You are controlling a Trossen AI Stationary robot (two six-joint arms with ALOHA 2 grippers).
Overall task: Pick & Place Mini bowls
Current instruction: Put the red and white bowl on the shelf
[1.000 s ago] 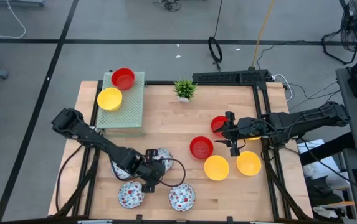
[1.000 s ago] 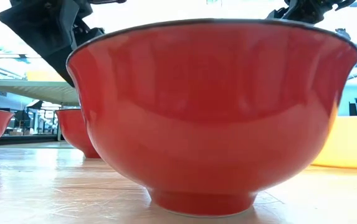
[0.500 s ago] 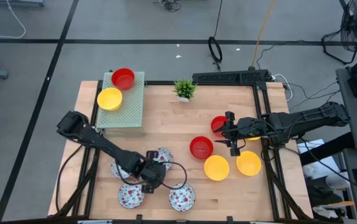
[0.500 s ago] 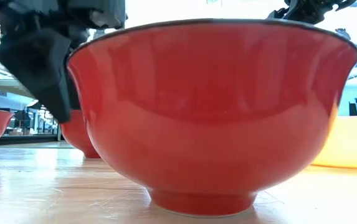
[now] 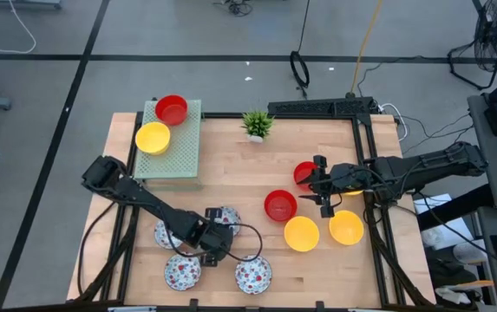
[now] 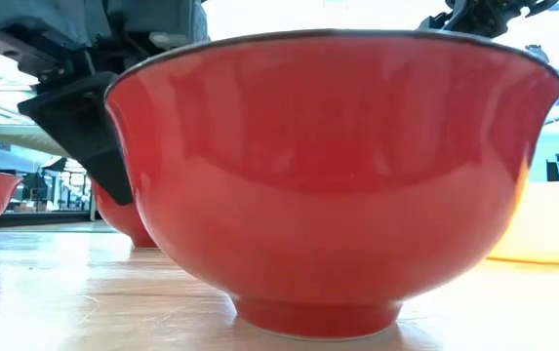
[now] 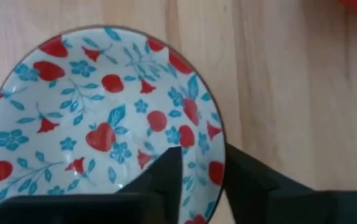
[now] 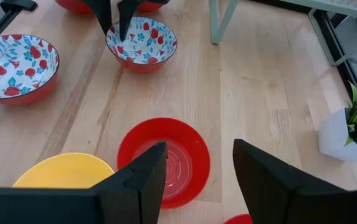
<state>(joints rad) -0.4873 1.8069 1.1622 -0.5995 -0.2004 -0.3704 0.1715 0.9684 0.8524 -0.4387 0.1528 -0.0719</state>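
Observation:
Several white mini bowls with a red floral pattern stand at the table's near left. My left gripper point(image 5: 216, 230) points steeply down over one of them point(image 7: 97, 124), closing. One finger point(image 7: 166, 171) is inside the bowl and one point(image 7: 253, 180) outside, astride its rim; the right wrist view shows them too point(image 8: 114, 18). My right gripper point(image 8: 197, 180) hangs open above the red and yellow mini bowls at the right, holding nothing. A red bowl point(image 8: 164, 158) stands on its foot ahead of it. My left gripper has the floral bowl's rim point(image 7: 220, 163) between its two fingers, one inside the hollow and one outside, coming steeply from above. The outer finger looks close against the rim. I cannot tell whether both fingers touch it. The bowl stands on the table.
A pale green rack point(image 5: 181, 152) at the far left carries a red bowl point(image 5: 171, 109) and a yellow bowl point(image 5: 153, 137). A small potted plant point(image 5: 257, 124) stands at the far edge. Three yellow bowls point(image 5: 301, 234) point(image 5: 346, 227) and two red ones point(image 5: 280, 206) point(image 5: 304, 173) sit right of centre. Other floral bowls point(image 5: 181, 271) point(image 5: 252, 274) lie near the front.
My left gripper has come down toward the floral bowl, its dark body sinking lower in the low view. The bowls have stayed where they were.

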